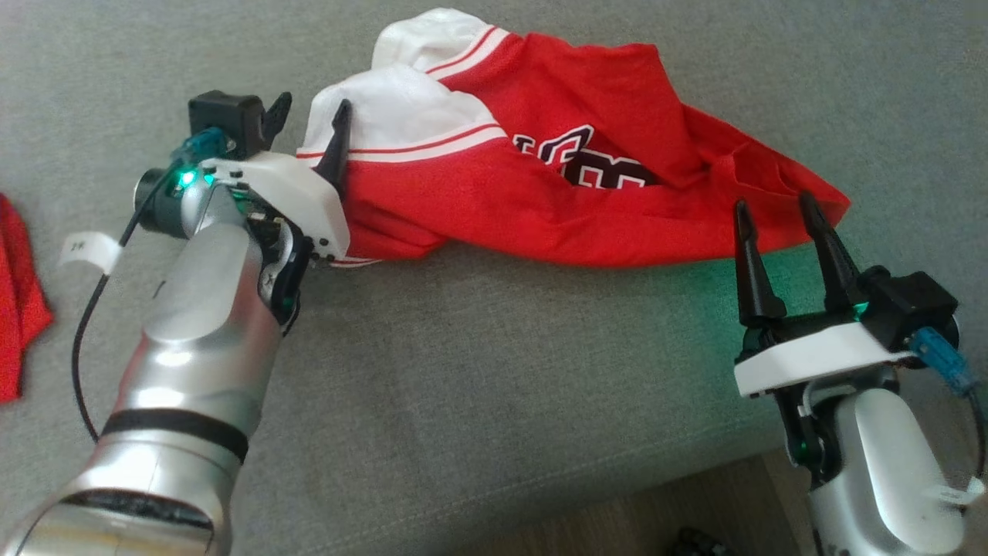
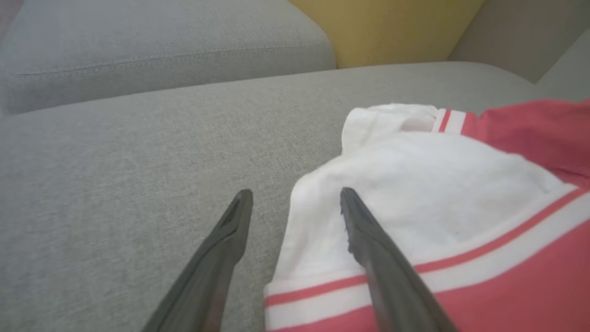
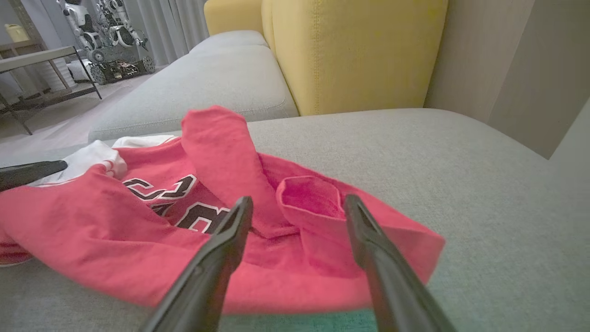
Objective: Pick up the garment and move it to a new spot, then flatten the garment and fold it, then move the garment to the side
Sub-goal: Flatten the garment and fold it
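Observation:
A red garment (image 1: 540,185) with white sleeves, red stripes and dark lettering lies crumpled across the grey sofa seat (image 1: 494,371). My left gripper (image 1: 309,116) is open at the garment's left end; one finger lies over the white sleeve (image 2: 415,184) and the other is over bare cushion. My right gripper (image 1: 776,208) is open at the garment's right end, its tips at the red hem (image 3: 322,258). In the right wrist view the red cloth (image 3: 221,152) stands up in a fold ahead of the fingers. Nothing is held.
Another red cloth (image 1: 19,301) lies at the seat's far left edge. The sofa's front edge and a strip of floor (image 1: 656,510) run along the lower right. A yellow backrest (image 3: 350,50) rises behind the seat. A second grey cushion (image 2: 161,46) lies beyond.

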